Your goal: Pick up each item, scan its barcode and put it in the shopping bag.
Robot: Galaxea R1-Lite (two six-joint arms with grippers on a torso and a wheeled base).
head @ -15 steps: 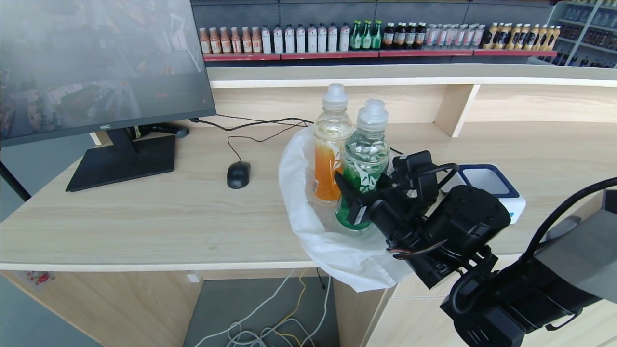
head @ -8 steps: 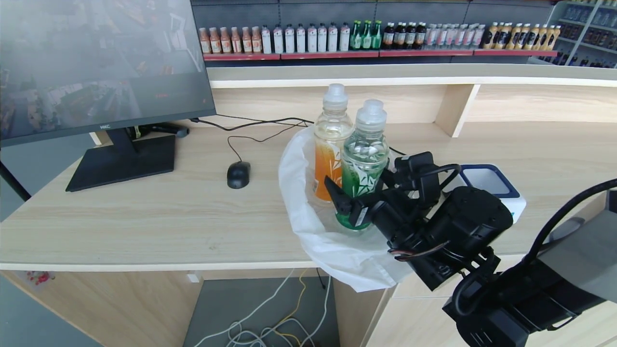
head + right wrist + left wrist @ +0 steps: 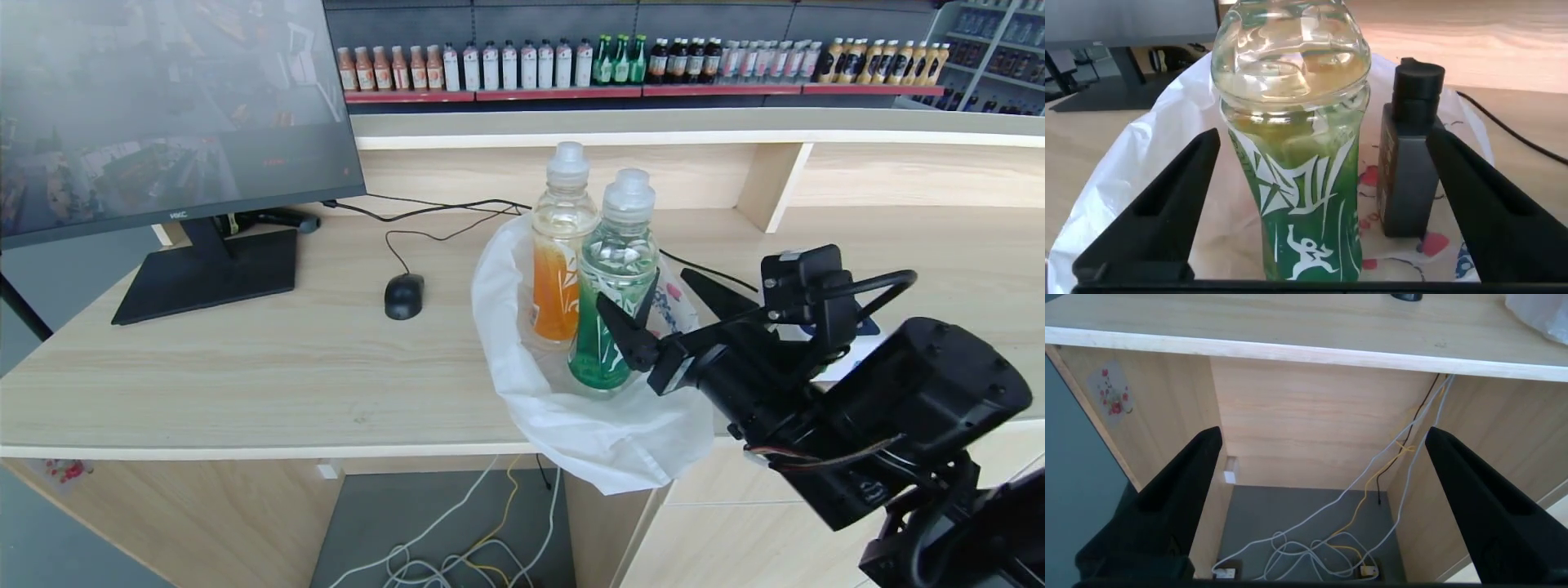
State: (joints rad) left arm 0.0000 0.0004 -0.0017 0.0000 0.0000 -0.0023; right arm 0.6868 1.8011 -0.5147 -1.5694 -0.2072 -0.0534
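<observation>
Fingers spread, the right gripper (image 3: 645, 287) sits just off the green bottle (image 3: 614, 269), which stands upright in the white shopping bag (image 3: 498, 327) beside the orange bottle (image 3: 559, 245). The left gripper (image 3: 1323, 498), also spread, is held in front of the wooden counter (image 3: 245, 367), which carries a monitor (image 3: 163, 106) and mouse (image 3: 404, 296). Stocked shelves (image 3: 637, 61) line the back wall. A second ago the right gripper enclosed the green bottle; it has since drawn back.

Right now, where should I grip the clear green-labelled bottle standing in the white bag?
Take the clear green-labelled bottle around its labelled body, from the near right, where the open right gripper faces it. It stands upright; the clear orange-labelled bottle crowds its far left, and the white plastic bag surrounds its base.
</observation>
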